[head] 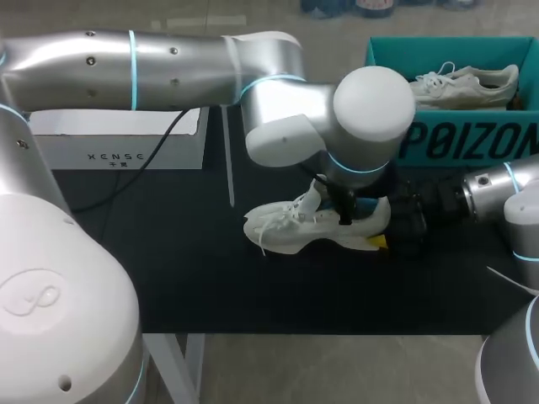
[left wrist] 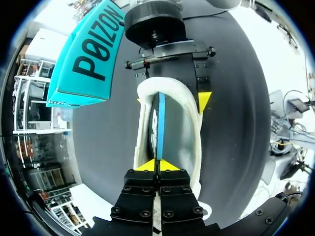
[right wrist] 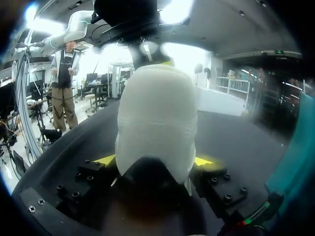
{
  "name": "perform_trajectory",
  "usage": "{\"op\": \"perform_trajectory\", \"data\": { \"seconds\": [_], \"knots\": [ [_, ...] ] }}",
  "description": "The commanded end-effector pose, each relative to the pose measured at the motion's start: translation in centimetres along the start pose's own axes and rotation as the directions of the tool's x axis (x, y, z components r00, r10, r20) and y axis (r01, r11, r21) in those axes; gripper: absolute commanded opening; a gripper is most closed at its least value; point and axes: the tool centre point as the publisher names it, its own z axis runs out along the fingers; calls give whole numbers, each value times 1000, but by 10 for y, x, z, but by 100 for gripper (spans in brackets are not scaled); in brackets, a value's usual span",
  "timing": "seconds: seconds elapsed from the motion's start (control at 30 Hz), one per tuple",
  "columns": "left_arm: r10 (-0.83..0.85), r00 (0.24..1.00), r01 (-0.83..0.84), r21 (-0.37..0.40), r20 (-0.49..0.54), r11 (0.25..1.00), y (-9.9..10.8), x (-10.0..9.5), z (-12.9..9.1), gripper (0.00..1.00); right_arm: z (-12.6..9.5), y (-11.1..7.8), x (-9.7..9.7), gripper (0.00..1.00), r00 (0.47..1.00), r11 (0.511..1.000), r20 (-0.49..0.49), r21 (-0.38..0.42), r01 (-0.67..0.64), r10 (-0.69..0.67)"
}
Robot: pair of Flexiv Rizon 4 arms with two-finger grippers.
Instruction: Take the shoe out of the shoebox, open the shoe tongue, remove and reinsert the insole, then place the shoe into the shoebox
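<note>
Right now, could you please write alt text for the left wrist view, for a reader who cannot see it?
The left pincer is shut on the blue edge of an insole standing upright inside a white shoe. Ahead, the right pincer grips the shoe's heel from both sides, beside a teal shoebox on the black table.

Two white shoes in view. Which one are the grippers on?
The shoe on the black mat: right gripper clamps its heel, left gripper pinches its blue insole. The other shoe lies untouched in the teal box.
</note>
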Motion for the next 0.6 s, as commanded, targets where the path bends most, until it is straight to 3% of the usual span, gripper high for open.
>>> {"op": "perform_trajectory", "data": {
  "seconds": [0.03, 0.6],
  "knots": [
    [5, 1000, -5, 19, -5, 1000, 0, 2, -1, 0, 3, -2, 2, 0, 1000, 1000, 2, 2, 0, 0],
    [14, 1000, -14, 26, -6, 1000, -19, 3, 2, 0, 3, -2, 2, 0, 1000, 1000, 2, 2, 0, 0]
  ]
}}
